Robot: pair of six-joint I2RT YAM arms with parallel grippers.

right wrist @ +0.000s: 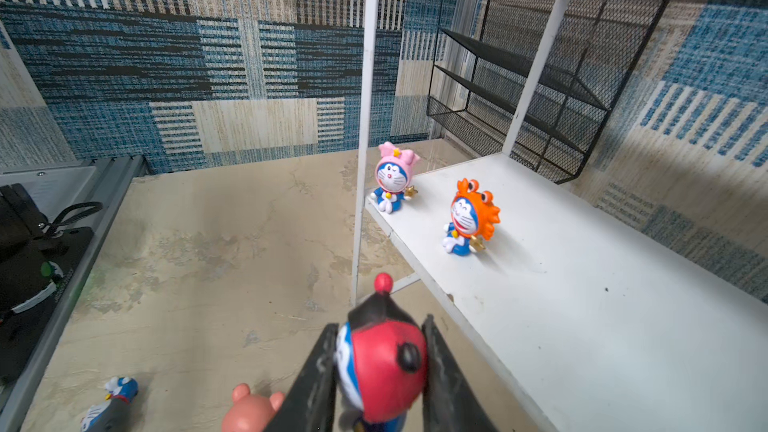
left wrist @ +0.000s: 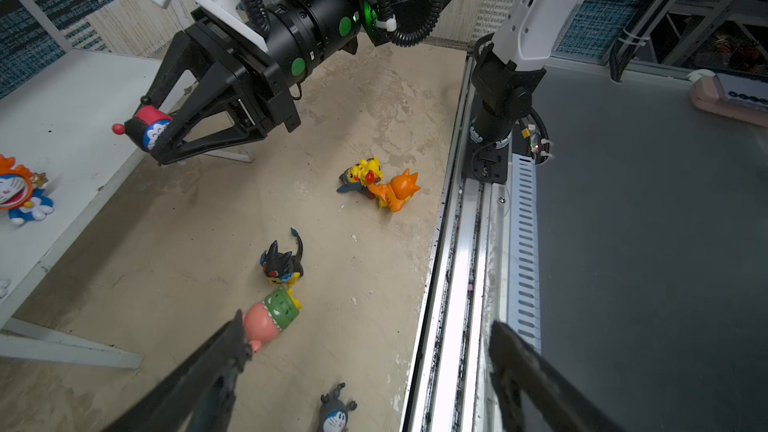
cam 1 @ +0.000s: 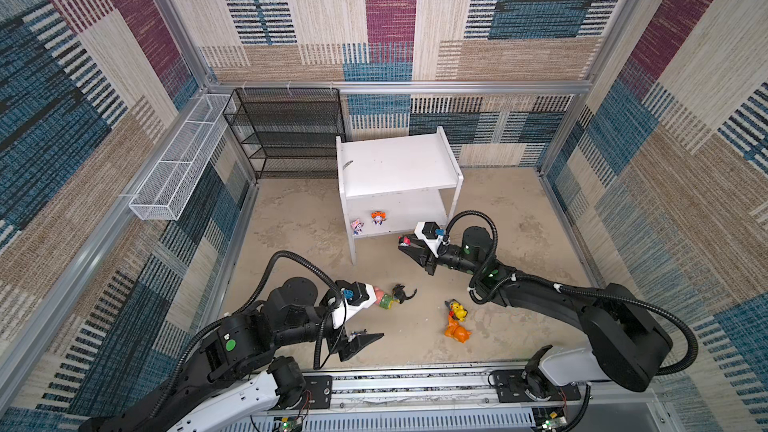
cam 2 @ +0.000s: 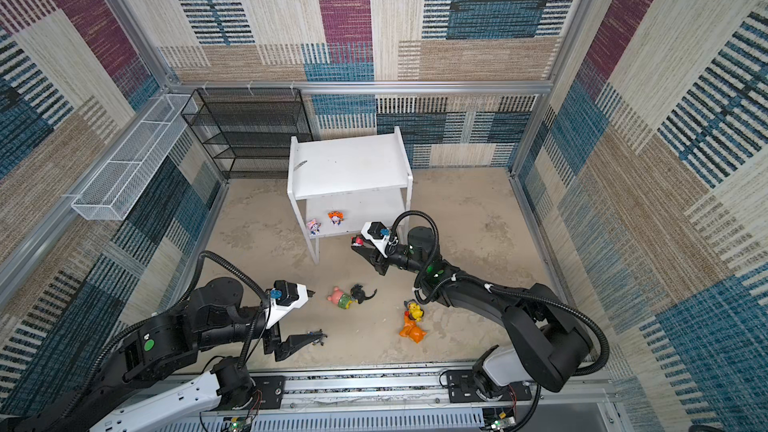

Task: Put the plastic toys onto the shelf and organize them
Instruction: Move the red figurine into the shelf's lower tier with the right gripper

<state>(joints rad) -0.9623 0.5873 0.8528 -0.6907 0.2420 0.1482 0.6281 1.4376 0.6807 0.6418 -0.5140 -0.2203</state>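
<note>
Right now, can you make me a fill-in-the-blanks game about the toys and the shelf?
1. The white shelf holds ____ toys.
2. The right tool is shut on a tiny toy whose hood is ____ and black.
3. The left tool has its jaws ____.
4. The pink-hooded toy and the orange-hooded toy stand on the shelf's ____ board.

Missing words: two; red; open; lower.
</note>
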